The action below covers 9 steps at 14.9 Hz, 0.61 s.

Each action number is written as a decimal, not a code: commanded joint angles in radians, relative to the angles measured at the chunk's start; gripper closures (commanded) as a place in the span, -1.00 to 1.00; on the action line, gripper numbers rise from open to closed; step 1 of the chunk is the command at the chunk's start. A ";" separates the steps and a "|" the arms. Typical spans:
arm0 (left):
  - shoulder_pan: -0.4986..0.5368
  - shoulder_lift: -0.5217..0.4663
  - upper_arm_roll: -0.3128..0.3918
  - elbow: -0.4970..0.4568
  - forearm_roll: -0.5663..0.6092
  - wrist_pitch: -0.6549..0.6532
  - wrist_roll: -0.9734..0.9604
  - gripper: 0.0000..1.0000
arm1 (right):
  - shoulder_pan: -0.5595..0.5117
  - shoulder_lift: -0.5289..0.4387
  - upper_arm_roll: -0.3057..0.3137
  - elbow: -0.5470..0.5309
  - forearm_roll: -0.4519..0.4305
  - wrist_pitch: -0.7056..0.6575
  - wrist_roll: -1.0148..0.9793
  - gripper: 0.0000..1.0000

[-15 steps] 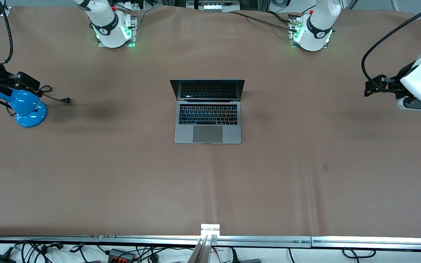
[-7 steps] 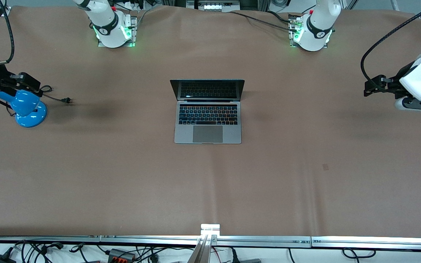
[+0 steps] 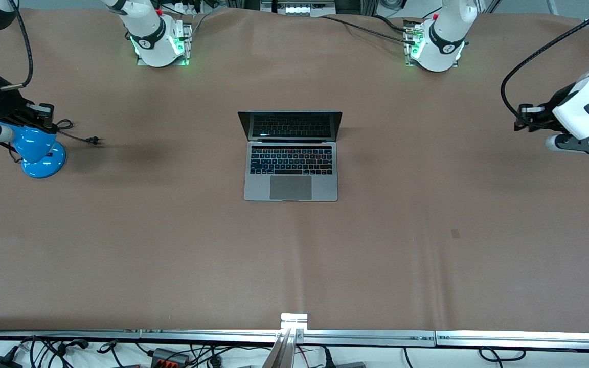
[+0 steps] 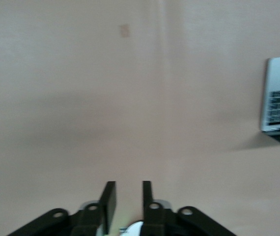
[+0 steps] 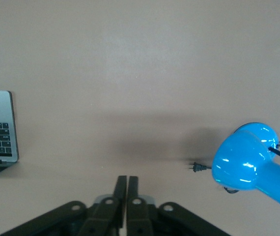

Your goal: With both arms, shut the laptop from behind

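Parted by a narrow gap, the jaws of the left gripper (image 4: 128, 199) held nothing; it hung in the air over bare brown table cover (image 3: 427, 245) at the left arm's end of the table. The right gripper (image 5: 126, 189) had its jaws pressed together, empty, and it hovered over the table at the right arm's end, off to one side of the blue desk lamp (image 3: 38, 150). The lamp's thin black cord with its plug (image 3: 93, 139) lay on the cover beside the lamp, toward the middle of the table. The laptop (image 3: 291, 164) sat at the centre of the table, well apart from both grippers, lid raised, its dark screen and black keyboard facing the front camera, the trackpad nearest that camera
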 commanded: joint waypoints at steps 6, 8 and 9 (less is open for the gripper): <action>-0.028 0.078 -0.166 -0.140 -0.250 0.050 -0.019 1.00 | 0.045 0.034 0.004 -0.088 0.153 -0.068 -0.017 1.00; -0.027 0.066 -0.252 -0.233 -0.312 0.132 -0.074 1.00 | 0.076 0.035 0.002 -0.153 0.216 -0.069 -0.031 1.00; -0.025 0.052 -0.295 -0.284 -0.333 0.163 -0.115 1.00 | 0.100 0.034 0.004 -0.189 0.237 -0.069 -0.031 1.00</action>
